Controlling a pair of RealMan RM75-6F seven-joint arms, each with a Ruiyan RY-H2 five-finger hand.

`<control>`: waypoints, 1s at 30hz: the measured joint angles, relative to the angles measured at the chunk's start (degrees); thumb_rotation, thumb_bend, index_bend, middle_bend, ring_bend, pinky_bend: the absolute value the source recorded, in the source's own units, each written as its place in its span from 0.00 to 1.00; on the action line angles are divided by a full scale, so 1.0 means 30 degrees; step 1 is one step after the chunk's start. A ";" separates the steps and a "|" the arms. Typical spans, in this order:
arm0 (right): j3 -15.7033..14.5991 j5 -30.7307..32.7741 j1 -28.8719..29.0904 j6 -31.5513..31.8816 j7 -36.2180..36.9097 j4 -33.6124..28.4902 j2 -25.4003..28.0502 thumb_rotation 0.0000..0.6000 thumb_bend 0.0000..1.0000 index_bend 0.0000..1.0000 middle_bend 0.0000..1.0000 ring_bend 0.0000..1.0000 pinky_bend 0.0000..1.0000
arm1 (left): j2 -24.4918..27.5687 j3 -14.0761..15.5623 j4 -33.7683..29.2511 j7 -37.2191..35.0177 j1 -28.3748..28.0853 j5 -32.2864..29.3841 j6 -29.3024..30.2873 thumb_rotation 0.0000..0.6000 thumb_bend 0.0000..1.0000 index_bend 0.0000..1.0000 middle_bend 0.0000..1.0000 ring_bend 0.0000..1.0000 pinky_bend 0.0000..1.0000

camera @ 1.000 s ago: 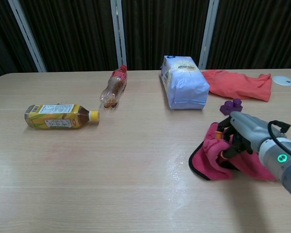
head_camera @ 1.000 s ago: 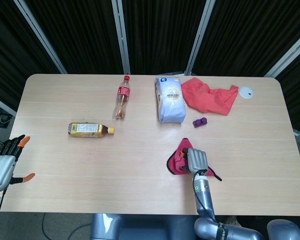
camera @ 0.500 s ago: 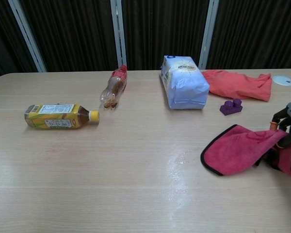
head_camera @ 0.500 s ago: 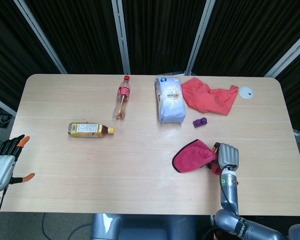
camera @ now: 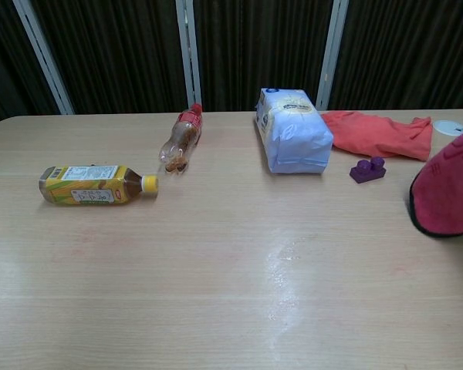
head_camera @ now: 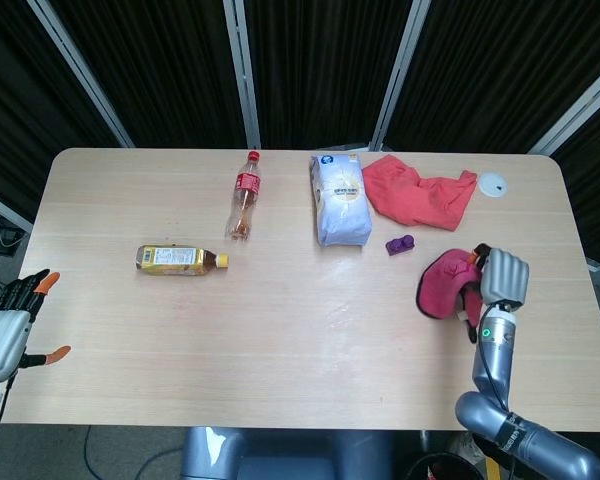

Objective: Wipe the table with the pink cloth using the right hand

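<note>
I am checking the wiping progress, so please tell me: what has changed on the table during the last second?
The right hand, holding the pink cloth, swept it across the table toward the robot's right and slightly away from the robot. The cloth stayed in its grasp. The left hand, both bottles, the white bag, the orange cloth and the purple block stayed in place.

Two bottles: cola bottle (head_camera: 243, 195), tea bottle (head_camera: 179, 260). Two cloths: pink cloth (head_camera: 445, 285), red cloth (head_camera: 418, 192). One white bag (head_camera: 340, 199). One purple block (head_camera: 400, 243). One white disc (head_camera: 492, 184). Two hands: left hand (head_camera: 7, 328), right hand (head_camera: 502, 278).
</note>
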 measured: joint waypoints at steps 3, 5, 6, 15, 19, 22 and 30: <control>0.0570 -0.0273 0.0308 0.0453 0.0141 -0.0537 0.0466 1.00 0.50 0.78 0.67 0.60 0.78 | -0.0020 0.0003 -0.0007 0.0021 0.0003 0.0020 0.0021 1.00 0.02 0.06 0.00 0.00 0.00; 0.0760 -0.0391 0.0474 0.0590 0.0171 -0.0757 0.0639 1.00 0.49 0.76 0.64 0.57 0.77 | -0.0034 0.0004 -0.0012 0.0037 0.0010 0.0030 0.0042 1.00 0.02 0.06 0.00 0.00 0.00; 0.0848 -0.0438 0.0553 0.0594 0.0237 -0.0902 0.0729 1.00 0.45 0.72 0.61 0.54 0.74 | -0.0042 0.0005 -0.0013 0.0041 0.0015 0.0036 0.0058 1.00 0.02 0.06 0.00 0.00 0.00; 0.0439 -0.0207 0.0636 -0.2377 0.1734 -0.2328 0.2096 1.00 0.00 0.05 0.00 0.00 0.08 | -0.0067 0.0000 0.0033 -0.0055 0.0046 0.0138 0.0174 1.00 0.02 0.06 0.00 0.00 0.00; -0.0347 -0.0042 0.0764 -0.3107 0.1097 -0.2599 0.2750 1.00 0.00 0.00 0.00 0.00 0.00 | -0.0027 0.0013 0.0028 -0.0113 0.0048 0.0133 0.0136 1.00 0.02 0.06 0.00 0.00 0.00; -0.0939 0.0064 0.0936 -0.3098 -0.0165 -0.2685 0.3029 1.00 0.00 0.00 0.00 0.00 0.00 | -0.0003 0.0019 0.0007 -0.0129 0.0042 0.0125 0.0112 1.00 0.02 0.05 0.00 0.00 0.00; -0.2504 0.2805 0.1837 -0.4754 -0.4386 -0.5158 0.6112 1.00 0.00 0.00 0.00 0.00 0.00 | 0.0000 0.0035 -0.0020 -0.0129 0.0041 0.0210 0.0150 1.00 0.02 0.05 0.00 0.00 0.00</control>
